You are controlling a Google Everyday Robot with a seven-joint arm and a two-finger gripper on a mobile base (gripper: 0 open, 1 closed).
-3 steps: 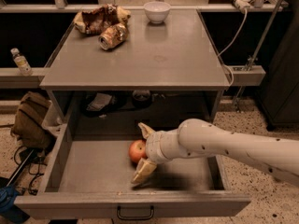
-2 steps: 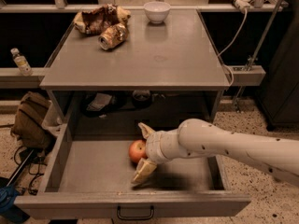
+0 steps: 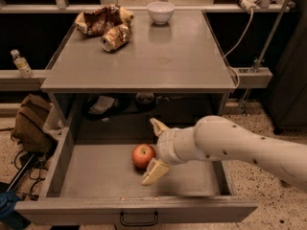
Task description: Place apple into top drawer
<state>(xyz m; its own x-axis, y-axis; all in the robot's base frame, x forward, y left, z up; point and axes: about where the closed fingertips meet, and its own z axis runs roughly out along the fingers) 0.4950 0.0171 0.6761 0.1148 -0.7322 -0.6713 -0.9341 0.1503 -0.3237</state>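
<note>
— Down on the flat floor of the wide, shallow grey metal top drawer [image 3: 201, 209], standing open: what's new with you?

— Small move, big meaning. My cream two-finger gripper [image 3: 148, 151] has slid a touch toward the drawer's right wall since a second ago, and the round red-orange apple [image 3: 142, 156] hasn't gone with it. It sits where it was, near the middle of the drawer floor.

— So you've let go?

— That's my read. My fingers [image 3: 154, 172] are spread wide, one toward the drawer's back and one toward its front, with the apple between the tips but not squeezed. The back finger is plainly off it. Whether the front one brushes the skin, I can't tell.

— Any rolling?

— None that I can see. It's on the same spot as a moment back, resting on the bottom.

— Task status?

— The apple is inside the drawer, so I judge the placing as good as done. What's left is getting my smooth white arm [image 3: 240, 143], which reaches in over the drawer's right wall, out without nudging the fruit. The front finger is the risk, so I'd lift clear of the drawer before swinging away.
</note>
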